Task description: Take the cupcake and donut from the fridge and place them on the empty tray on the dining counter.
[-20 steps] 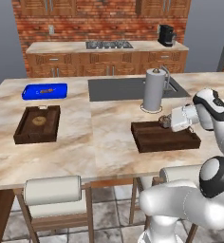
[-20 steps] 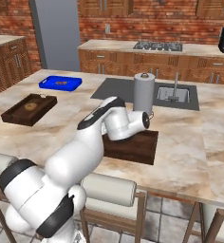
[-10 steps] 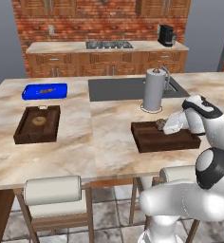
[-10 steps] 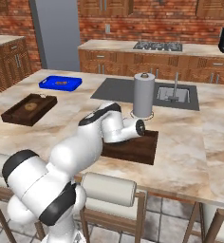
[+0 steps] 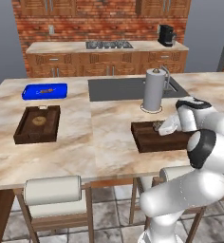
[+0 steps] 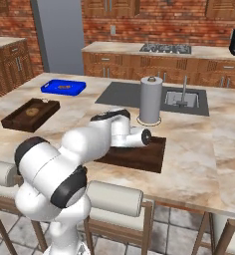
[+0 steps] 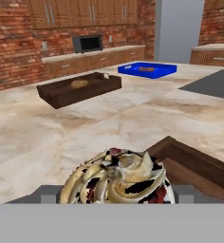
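My gripper hovers low over the far left corner of the dark brown tray on the dining counter. Its jaws are shut on the cupcake. In the hand view the cupcake, dark with pale swirled topping, sits right between the tips, with the tray's rim just behind it. From the right base view the tray lies partly behind my forearm. The fridge is out of view. The donut is out of view.
A paper towel roll stands just beyond the tray, beside the inset sink. A brown tray with a tan item and a blue tray lie to the left. Cushioned stools line the near edge.
The hand with the cupcake has shifted slightly left and down toward the tray's far left corner, and the elbow has folded in closer.
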Controlling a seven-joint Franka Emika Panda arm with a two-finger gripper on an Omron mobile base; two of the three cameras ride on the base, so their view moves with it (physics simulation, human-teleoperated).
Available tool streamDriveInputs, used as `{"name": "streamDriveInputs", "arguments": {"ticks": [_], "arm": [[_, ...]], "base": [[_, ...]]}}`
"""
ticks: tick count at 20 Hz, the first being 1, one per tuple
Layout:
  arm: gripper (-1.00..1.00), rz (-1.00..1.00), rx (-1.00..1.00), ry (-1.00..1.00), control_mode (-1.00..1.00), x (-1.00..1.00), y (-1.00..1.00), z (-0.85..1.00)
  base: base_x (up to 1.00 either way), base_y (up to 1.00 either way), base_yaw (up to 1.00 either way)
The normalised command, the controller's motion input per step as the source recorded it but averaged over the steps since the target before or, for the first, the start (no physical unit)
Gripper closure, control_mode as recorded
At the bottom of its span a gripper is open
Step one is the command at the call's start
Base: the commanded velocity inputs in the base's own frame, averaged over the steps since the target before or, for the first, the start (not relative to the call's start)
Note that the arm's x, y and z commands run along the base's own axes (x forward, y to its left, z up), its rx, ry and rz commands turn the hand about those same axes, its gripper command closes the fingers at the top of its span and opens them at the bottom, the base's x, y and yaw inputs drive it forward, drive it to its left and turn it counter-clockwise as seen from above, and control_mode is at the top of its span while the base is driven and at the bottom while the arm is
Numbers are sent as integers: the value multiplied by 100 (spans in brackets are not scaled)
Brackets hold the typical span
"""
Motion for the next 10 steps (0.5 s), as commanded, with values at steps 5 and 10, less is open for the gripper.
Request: {"name": "streamDriveInputs", "arguments": {"ticks": [5, 10], "arm": [[100, -2, 0, 0, -100, 47, -9, -28], [100, -1, 0, 0, -100, 43, -23, -38]], "base": [[0, 0, 0], [0, 0, 0]]}}
